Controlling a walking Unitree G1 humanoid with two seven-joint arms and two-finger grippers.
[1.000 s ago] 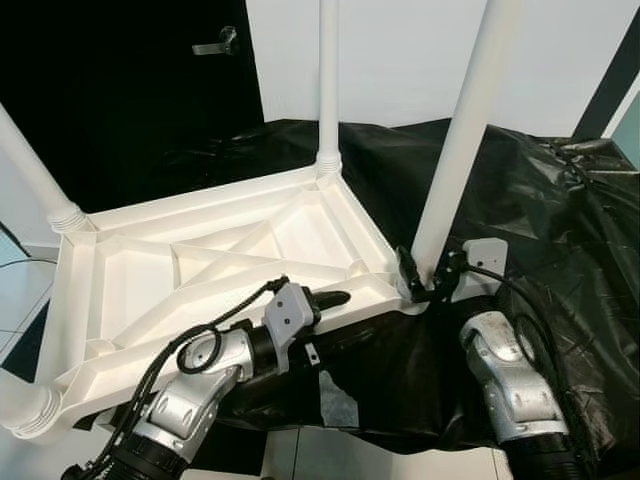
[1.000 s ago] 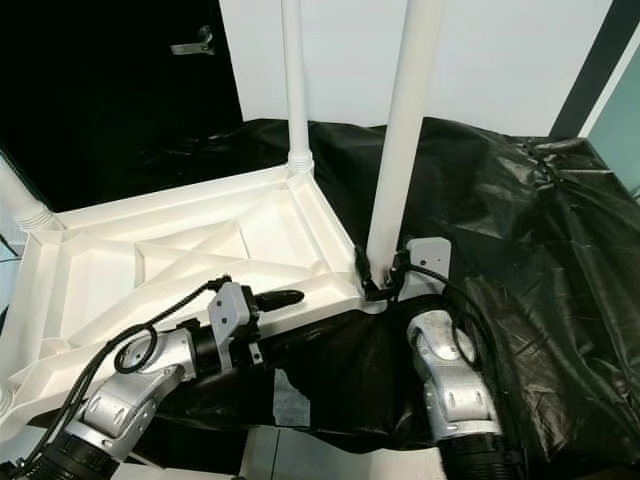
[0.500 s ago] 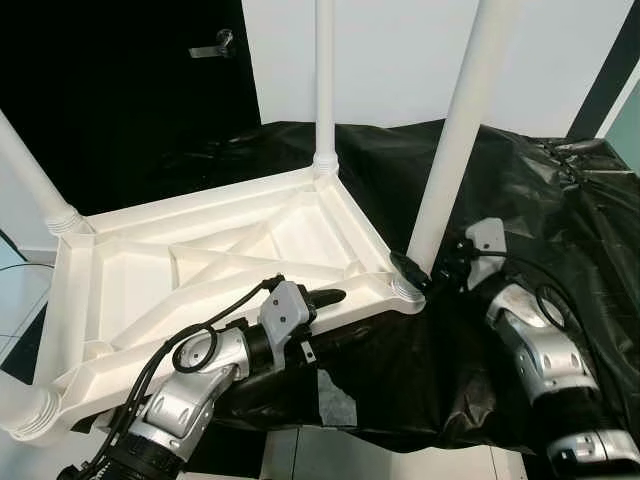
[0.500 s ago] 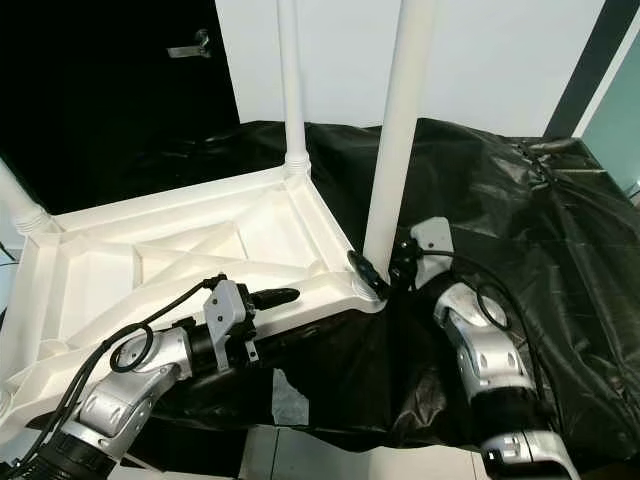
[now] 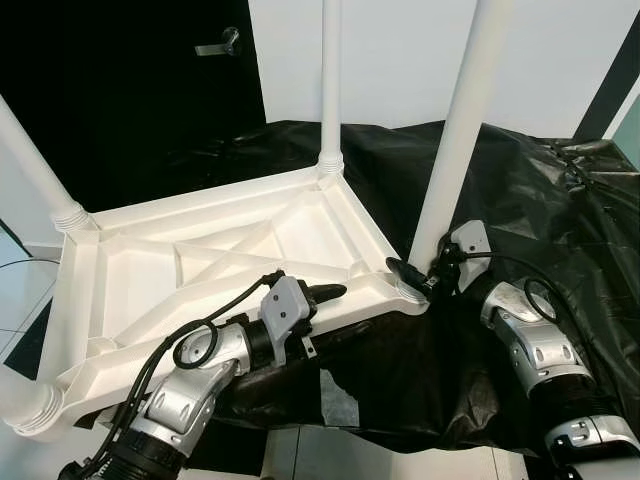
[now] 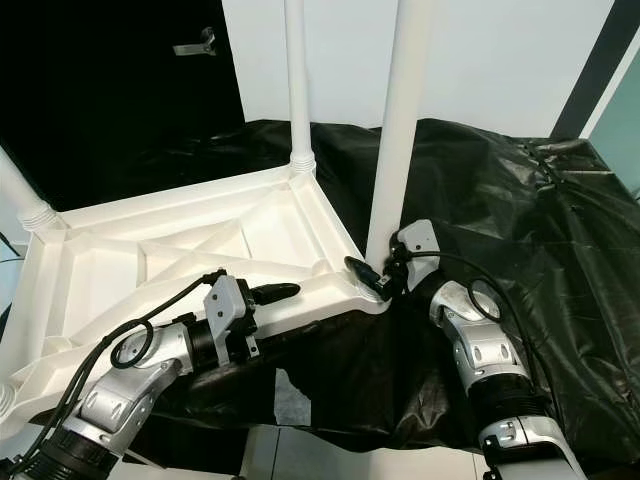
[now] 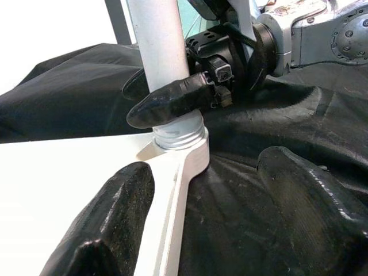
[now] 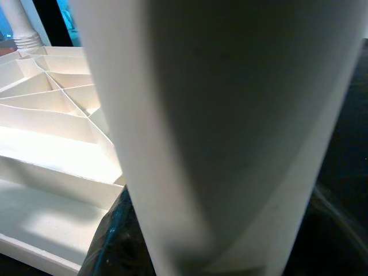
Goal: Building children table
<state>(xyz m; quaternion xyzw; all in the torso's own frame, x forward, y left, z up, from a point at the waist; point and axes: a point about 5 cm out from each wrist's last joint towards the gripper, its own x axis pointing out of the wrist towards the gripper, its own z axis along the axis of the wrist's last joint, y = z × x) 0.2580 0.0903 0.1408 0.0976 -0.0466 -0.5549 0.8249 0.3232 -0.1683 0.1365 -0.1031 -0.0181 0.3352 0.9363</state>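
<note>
The white children's table [image 5: 200, 250] lies upside down on a black plastic sheet [image 5: 530, 190], its legs pointing up. My right gripper [image 5: 415, 275] is at the base of the near right leg [image 5: 455, 150], shut on it just above the threaded socket. One of its fingers [image 7: 172, 103] crosses the front of the leg in the left wrist view. That leg [image 8: 230, 115] stands very close in the right wrist view. My left gripper [image 5: 325, 292] is open at the table's near rim, one finger [image 7: 115, 213] over the white underside and the other over the sheet.
Three more legs stand up from the table: far corner [image 5: 330, 90], left corner [image 5: 35, 165] and near left corner [image 5: 25, 410]. A dark door with a handle [image 5: 220, 45] is behind, a white wall to the right. The sheet hangs over the near edge.
My right forearm has swung from below the leg out to the right, the wrist turning about the leg's base. The left gripper has stayed at the rim.
</note>
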